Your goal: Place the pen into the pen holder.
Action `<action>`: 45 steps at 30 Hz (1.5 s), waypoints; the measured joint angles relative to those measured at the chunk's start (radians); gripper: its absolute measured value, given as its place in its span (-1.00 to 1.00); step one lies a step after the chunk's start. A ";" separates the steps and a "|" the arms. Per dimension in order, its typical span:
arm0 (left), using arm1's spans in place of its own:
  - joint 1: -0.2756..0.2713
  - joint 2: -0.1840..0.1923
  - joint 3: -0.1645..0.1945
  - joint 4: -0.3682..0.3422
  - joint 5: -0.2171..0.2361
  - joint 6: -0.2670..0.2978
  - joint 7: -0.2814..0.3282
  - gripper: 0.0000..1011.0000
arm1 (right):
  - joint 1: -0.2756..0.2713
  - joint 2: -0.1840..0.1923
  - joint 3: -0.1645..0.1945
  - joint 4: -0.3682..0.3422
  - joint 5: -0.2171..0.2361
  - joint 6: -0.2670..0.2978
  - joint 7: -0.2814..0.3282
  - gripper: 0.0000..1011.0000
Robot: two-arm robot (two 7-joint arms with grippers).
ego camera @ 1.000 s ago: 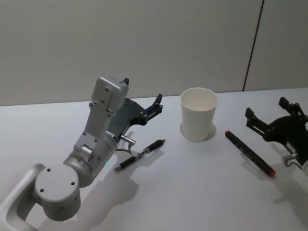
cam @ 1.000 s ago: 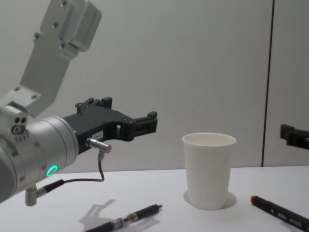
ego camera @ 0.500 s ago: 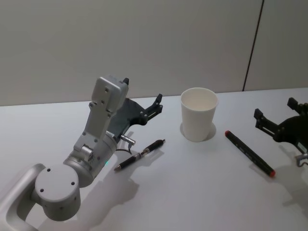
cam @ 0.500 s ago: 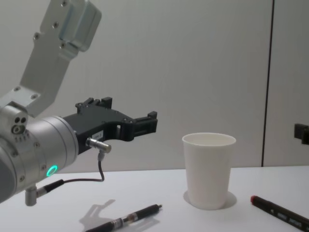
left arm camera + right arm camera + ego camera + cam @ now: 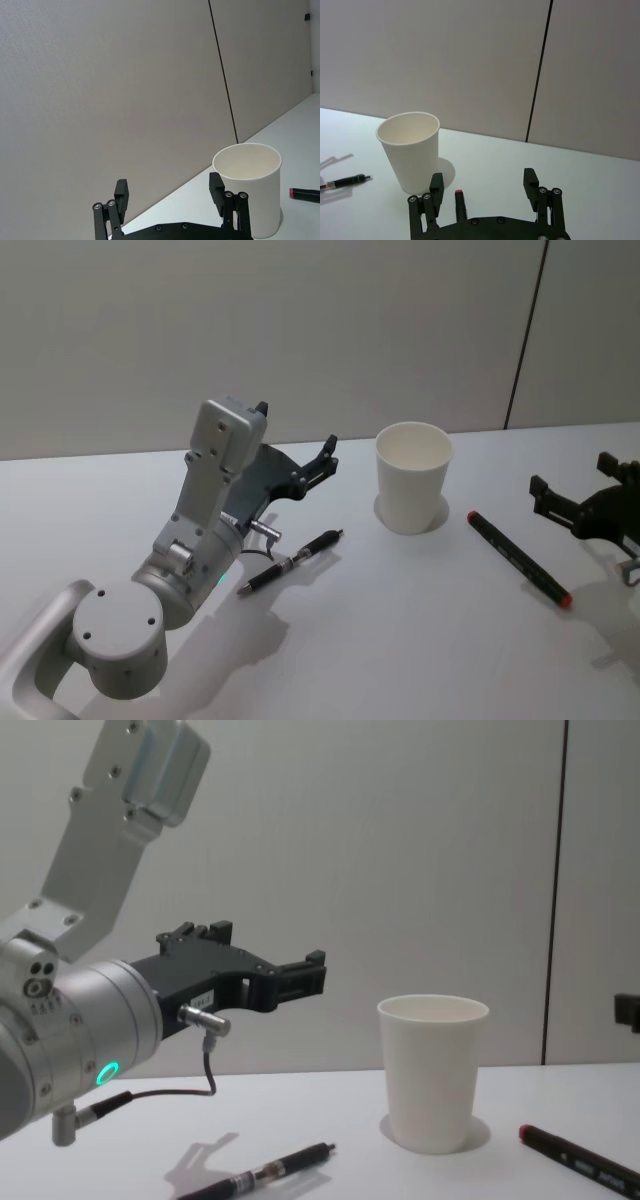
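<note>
Fingers [image 5: 121, 192] of L gripper [image 5: 169, 185] are spread wide w/ nothing held. It hangs above the white table [image 5: 400, 650], left of the cup. R gripper [image 5: 483, 180] is also wide open & empty, at the table's right edge. Pen holder = plain white tapered paper cup [image 5: 412, 490] w/ rolled rim, upright, mid-table toward the back wall, inside bare as far as seen. Pens: 2. Slim black pen [image 5: 291, 561] w/ silvery mid-barrel lies flat left of the cup, near L gripper. Thick black marker [image 5: 518, 558] w/ red end lies flat between cup & R gripper. Neither touches the cup. Cups: 1. Grippers: 2.
</note>
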 joint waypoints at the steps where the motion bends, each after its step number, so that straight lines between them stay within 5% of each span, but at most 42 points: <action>1: 0.000 0.000 0.000 0.000 0.000 0.000 0.000 0.98 | 0.002 0.000 0.000 0.000 0.001 0.012 0.001 0.98; 24: 0.000 0.000 0.000 0.000 0.000 0.000 0.000 0.98 | 0.084 -0.037 -0.026 0.012 -0.030 0.331 -0.032 0.98; 45: 0.000 0.000 0.000 0.000 0.000 0.000 0.000 0.98 | 0.163 -0.083 -0.087 0.083 -0.176 0.419 0.022 0.98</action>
